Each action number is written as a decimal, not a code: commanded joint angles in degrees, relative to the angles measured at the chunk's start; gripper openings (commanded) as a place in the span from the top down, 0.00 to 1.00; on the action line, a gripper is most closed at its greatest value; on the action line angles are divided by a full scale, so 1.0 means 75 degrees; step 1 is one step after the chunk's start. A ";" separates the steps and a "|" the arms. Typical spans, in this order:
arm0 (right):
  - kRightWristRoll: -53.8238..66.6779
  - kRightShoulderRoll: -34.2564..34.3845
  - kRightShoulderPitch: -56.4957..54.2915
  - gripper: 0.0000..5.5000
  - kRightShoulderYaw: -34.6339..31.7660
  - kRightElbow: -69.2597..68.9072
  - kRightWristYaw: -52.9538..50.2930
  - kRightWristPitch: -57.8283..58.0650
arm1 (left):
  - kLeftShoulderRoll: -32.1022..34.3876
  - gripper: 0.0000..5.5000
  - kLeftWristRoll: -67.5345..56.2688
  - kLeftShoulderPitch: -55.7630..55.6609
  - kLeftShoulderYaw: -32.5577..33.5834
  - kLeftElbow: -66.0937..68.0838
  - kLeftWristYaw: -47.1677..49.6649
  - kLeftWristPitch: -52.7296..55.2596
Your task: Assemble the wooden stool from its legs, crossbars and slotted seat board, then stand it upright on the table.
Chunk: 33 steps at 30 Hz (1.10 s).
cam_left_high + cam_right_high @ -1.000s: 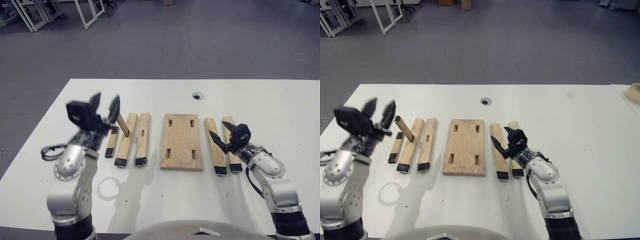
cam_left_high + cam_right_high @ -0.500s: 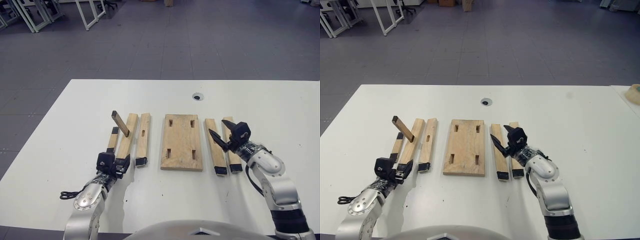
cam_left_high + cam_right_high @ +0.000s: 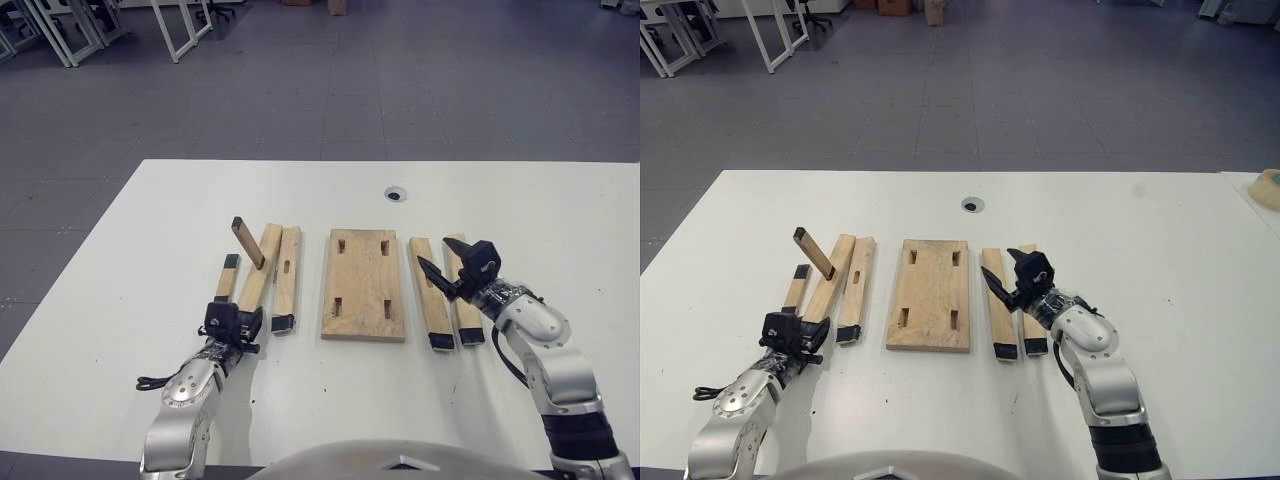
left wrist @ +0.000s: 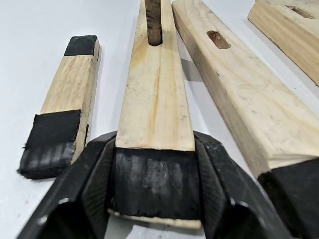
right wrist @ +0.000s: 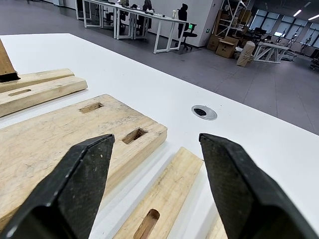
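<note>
- Leg (image 4: pixel 154 99) with a mortise lies flat on the table (image 3: pixel 560 220), left of the slotted seat board (image 3: pixel 364 283). A crossbar (image 3: pixel 248 243) stands tilted out of its slot.
- Black-capped near end of this leg sits between the fingers of the left gripper (image 3: pixel 236 322), which are closed against both sides of the cap.
- Just beside it: a short black-ended crossbar (image 3: pixel 226 280) on the outer side and a second slotted leg (image 3: pixel 287 275) on the board side. Both lie flat.
- Seat board flat at centre, four slots up. Two more legs (image 3: pixel 431 290) lie right of it.
- Right gripper (image 3: pixel 434 256) hovers over those two legs, fingers spread wide, holding nothing.
- Stage, as judged: early; one joint started, nothing upright.
- Doing it well: the hold is at the very end of the cap, so a lift will lever hard. Raise slowly and level, or the loose-looking crossbar may tip out.
- Keep clear of the neighbouring leg. Bring the right gripper across to steady or press the crossbar home.
</note>
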 commanded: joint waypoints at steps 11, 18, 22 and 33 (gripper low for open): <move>0.5558 0.0059 -0.2289 0.08 -0.1946 0.1588 0.1898 0.4568 | -0.0487 0.63 -0.5096 -0.4373 0.1066 -0.0771 -0.0513 0.2131; 0.7381 -0.0660 -0.3240 0.00 -0.2460 0.2436 0.2987 0.6432 | 0.0388 0.63 -0.8544 -0.5026 0.1126 -0.0059 -0.1129 0.4717; 0.7997 -0.0409 -0.3518 0.00 -0.2481 0.2419 0.2781 0.6945 | 0.0689 0.63 -0.9362 -0.4874 0.0641 -0.0195 -0.1106 0.5501; 0.8676 0.0083 -0.4092 0.12 -0.2387 0.2247 0.2074 0.7122 | 0.1004 0.63 -0.9751 -0.4791 0.0139 -0.0235 -0.1081 0.5623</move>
